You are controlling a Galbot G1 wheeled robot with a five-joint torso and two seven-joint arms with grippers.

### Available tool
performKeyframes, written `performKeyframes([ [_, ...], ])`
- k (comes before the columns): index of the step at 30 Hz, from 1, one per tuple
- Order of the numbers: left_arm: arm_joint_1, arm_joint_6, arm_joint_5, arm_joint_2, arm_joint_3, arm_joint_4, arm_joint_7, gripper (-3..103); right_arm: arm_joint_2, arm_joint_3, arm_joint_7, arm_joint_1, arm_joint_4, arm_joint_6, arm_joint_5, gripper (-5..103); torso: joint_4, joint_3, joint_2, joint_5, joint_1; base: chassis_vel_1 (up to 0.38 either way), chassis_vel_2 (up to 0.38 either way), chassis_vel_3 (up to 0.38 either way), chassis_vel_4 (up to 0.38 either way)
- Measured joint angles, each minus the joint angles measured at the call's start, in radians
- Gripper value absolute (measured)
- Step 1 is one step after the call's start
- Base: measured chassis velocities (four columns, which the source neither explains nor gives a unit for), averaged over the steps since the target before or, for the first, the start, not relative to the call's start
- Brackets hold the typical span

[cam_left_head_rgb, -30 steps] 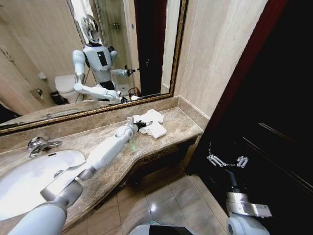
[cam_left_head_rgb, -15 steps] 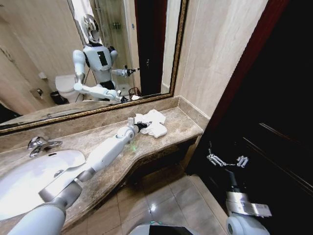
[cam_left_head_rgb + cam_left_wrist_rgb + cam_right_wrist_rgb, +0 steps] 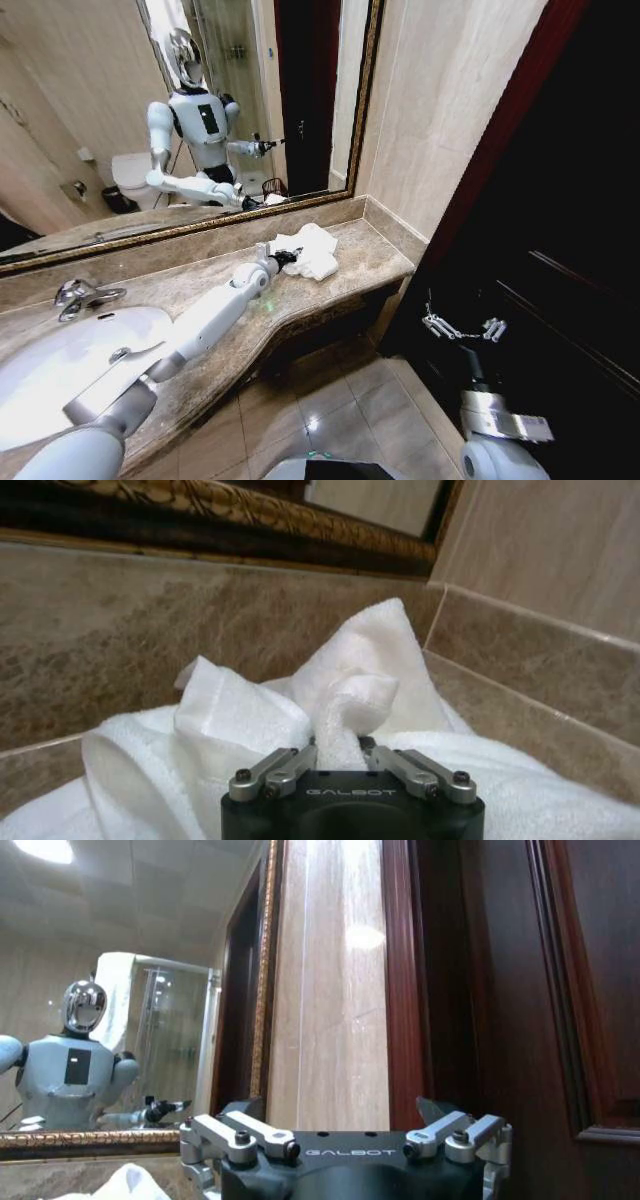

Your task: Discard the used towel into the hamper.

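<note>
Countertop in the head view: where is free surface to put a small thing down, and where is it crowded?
Free: the marble countertop between the towel and the side wall, and its front edge beside the left arm. Crowded: the towel with the left gripper clamped on it, and the sink.

occluded: left tool (image 3: 338, 759) tips buried in towel (image 3: 340, 697) | cropped: sink (image 3: 50, 370) at frame edge

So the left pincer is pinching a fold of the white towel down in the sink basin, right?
Not the sink. The left pincer is shut on a fold of the white towel on the marble counter by the wall corner; the head view shows it.
</note>
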Motion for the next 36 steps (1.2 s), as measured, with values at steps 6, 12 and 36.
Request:
performKeyframes([
  [6, 0.067, -0.011, 0.003, 0.002, -0.081, -0.103, -0.058, 11, 0.003, -0.001, -0.005, 0.000, 0.003, -0.005, 0.009, 100, -0.0003, 0.000, 0.000, -0.0001, 0.000, 0.000, 0.000, 0.000, 0.000],
  [12, 0.158, -0.012, 0.054, 0.067, -0.172, -0.236, -0.100, 11, 0.005, -0.008, -0.007, 0.006, 0.005, -0.007, 0.015, 100, 0.0000, 0.000, 0.000, 0.0000, 0.000, 0.000, 0.000, 0.000, 0.000],
  [36, 0.902, -0.013, 0.230, -0.064, -0.711, -0.885, -0.079, 11, 0.009, -0.039, 0.003, 0.027, 0.008, -0.005, 0.018, 100, 0.0001, 0.000, 0.000, 0.0003, 0.000, 0.000, 0.000, 0.000, 0.000],
])
